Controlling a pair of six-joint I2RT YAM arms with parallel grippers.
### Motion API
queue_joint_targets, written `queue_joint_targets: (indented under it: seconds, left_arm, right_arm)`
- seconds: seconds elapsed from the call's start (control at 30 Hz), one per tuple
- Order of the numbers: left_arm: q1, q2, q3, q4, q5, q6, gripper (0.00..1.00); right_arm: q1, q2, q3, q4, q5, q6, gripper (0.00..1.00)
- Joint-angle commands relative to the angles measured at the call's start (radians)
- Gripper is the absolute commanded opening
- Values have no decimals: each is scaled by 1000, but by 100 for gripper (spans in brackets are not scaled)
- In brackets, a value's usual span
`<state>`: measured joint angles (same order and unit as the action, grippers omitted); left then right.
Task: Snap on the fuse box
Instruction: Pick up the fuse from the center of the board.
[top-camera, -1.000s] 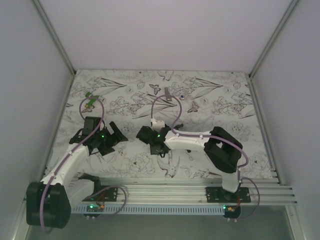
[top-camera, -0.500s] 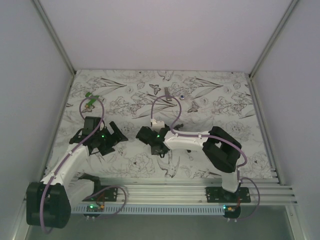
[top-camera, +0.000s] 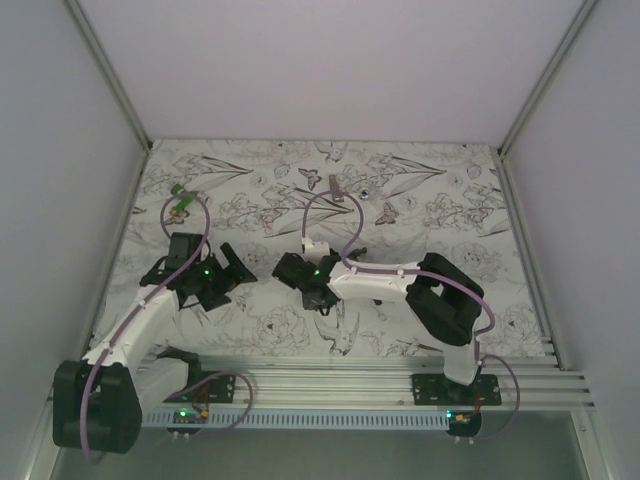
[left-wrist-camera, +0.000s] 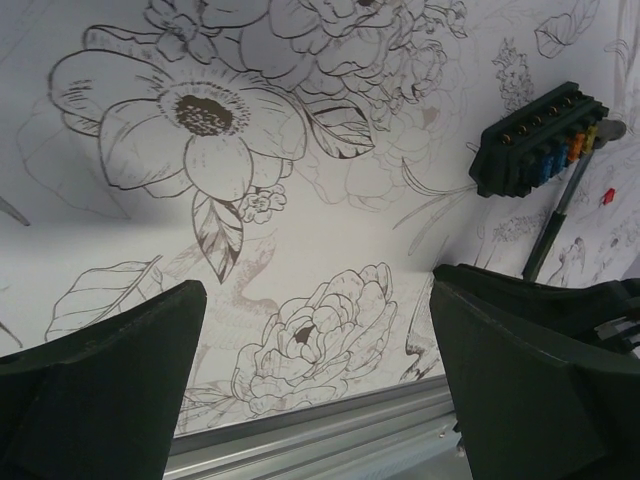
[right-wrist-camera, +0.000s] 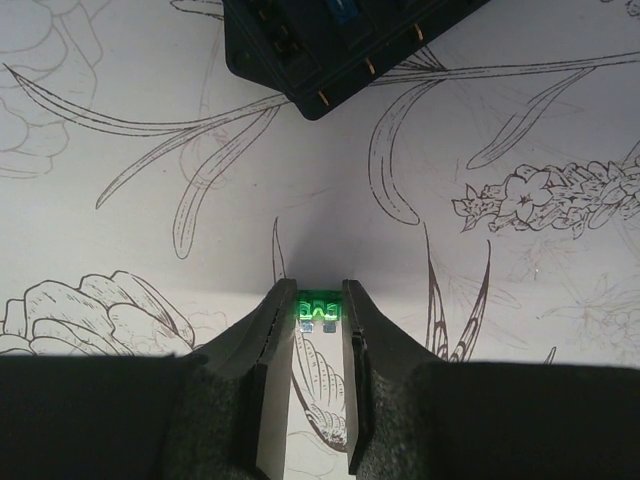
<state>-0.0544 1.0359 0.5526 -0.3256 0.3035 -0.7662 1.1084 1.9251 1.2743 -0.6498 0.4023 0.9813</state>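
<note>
Right gripper (right-wrist-camera: 318, 300): my jaws stand narrow around a green fuse (right-wrist-camera: 318, 312), though I cannot tell whether they grip it. They are aimed at the fuse box (right-wrist-camera: 330, 40), top centre. Left gripper (left-wrist-camera: 315, 370): wide open, empty, kept clear.

Right wrist view crops my black rectangular plastic fuse box (right-wrist-camera: 340, 40) at the top edge. A small green translucent fuse (right-wrist-camera: 318, 310) sits between the fingertips (right-wrist-camera: 283, 308); pinched yet? I can't tell.
</note>
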Motion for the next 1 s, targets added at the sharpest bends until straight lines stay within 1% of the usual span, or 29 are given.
queue_joint_targets:
  seconds: [0.0, 0.37, 0.63, 0.77, 0.97]
  left_arm:
    - [-23, 9, 9, 27, 40, 4, 98]
    - [-138, 23, 17, 100, 39, -20, 95]
    - [-259, 12, -8, 279, 57, -44, 85]
    - [-345, 1, -7, 349, 15, -35, 81]
    - [-431, -7, -13, 454, -39, -37, 74]
  right_arm:
    - [-10, -52, -17, 8, 25, 28, 24]
    - [-34, -159, -60, 67, 62, 10, 24]
    - [-85, -269, -56, 104, 101, 39, 26]
    - [-105, -319, -59, 127, 117, 53, 26]
    - [-116, -350, -57, 159, 120, 66, 26]
